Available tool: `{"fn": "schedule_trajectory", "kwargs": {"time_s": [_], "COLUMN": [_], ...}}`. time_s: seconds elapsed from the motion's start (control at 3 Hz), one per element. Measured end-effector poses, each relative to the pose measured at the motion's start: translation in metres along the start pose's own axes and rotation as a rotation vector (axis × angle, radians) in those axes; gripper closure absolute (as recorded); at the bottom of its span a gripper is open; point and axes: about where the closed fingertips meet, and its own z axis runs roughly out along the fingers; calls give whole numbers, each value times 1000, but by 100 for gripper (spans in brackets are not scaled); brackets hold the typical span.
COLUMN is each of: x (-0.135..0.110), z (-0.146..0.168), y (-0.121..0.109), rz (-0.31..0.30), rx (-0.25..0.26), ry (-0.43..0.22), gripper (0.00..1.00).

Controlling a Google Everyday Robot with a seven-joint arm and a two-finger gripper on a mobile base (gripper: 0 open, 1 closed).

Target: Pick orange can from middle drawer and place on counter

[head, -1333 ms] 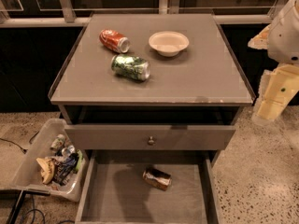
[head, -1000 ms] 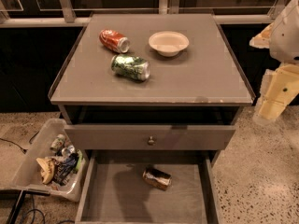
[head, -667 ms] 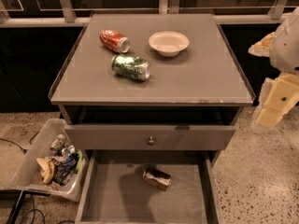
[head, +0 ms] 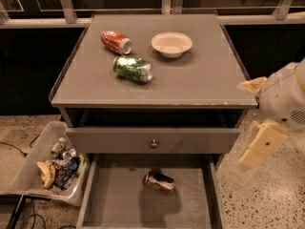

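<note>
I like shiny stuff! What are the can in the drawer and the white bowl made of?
The orange can looks like thin metal: glossy, dented. The bowl is matte white, maybe paper or plastic. The cream claw, plastic-looking, hangs beside the counter.

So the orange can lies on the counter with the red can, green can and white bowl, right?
Not quite: the camera view shows the orange can lying in the open middle drawer. The red can, green can and white bowl are on the counter. The gripper hangs beside the counter's right side.
</note>
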Motion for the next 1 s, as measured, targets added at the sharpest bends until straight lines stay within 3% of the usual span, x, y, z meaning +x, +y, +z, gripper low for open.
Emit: {"fn": "schedule_trajectory", "kwargs": {"time_s": [0.33, 0.67, 1.0], "x": [6, 18, 30], "z": [46, 96, 129], "y": [24, 31, 14], "rz": [22, 52, 78], "rx": [-3, 13, 65], "ry": [-54, -54, -26], "gripper": [0, 0, 0]}}
